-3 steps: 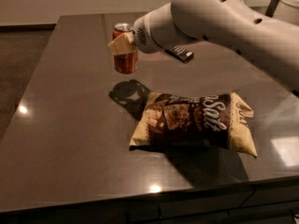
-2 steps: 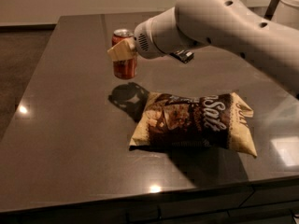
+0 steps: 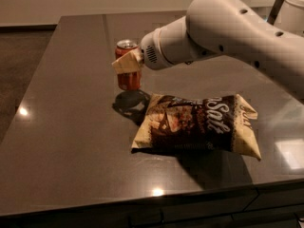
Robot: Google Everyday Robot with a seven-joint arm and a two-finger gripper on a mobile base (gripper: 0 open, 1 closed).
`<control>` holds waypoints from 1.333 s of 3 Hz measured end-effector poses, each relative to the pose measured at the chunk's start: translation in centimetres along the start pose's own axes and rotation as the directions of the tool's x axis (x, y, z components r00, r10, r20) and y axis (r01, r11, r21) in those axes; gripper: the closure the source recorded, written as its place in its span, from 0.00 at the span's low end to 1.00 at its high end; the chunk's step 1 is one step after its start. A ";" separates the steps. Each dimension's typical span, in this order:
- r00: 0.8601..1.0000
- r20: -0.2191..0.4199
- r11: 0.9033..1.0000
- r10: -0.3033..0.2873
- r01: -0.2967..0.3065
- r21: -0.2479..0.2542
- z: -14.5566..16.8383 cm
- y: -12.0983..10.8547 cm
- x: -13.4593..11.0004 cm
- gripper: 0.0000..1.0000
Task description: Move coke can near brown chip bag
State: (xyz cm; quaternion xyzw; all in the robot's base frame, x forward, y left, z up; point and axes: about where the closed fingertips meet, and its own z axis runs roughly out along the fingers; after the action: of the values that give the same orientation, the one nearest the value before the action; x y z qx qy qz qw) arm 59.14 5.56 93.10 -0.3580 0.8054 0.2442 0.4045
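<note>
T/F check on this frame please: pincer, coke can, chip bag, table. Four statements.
1. The pincer is shut on the small red cylindrical coke can. True.
2. The coke can rests on top of the large puffy brown chip bag. False: it is beyond the bag's corner, held in the pincer, not on the bag.
3. The brown chip bag lies flat on the dark glossy table. True.
4. The coke can is tipped on its side. False: it is upright, silver top up.

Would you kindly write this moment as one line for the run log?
gripper: shut on coke can, beyond left end of brown chip bag | can: upright, clear of bag | bag: lying on table
</note>
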 end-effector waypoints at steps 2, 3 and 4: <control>0.999 -0.005 0.998 -0.042 0.042 -0.042 -0.2 1.0 2.2 1.00; 0.998 -0.007 0.997 -0.062 0.061 -0.048 -0.4 1.2 2.8 1.00; 0.996 -0.007 0.995 -0.086 0.085 -0.056 -0.4 1.4 3.5 1.00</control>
State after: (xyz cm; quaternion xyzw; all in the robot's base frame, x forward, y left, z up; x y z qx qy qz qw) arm 56.43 4.86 90.61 -0.4043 0.7842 0.2473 0.4006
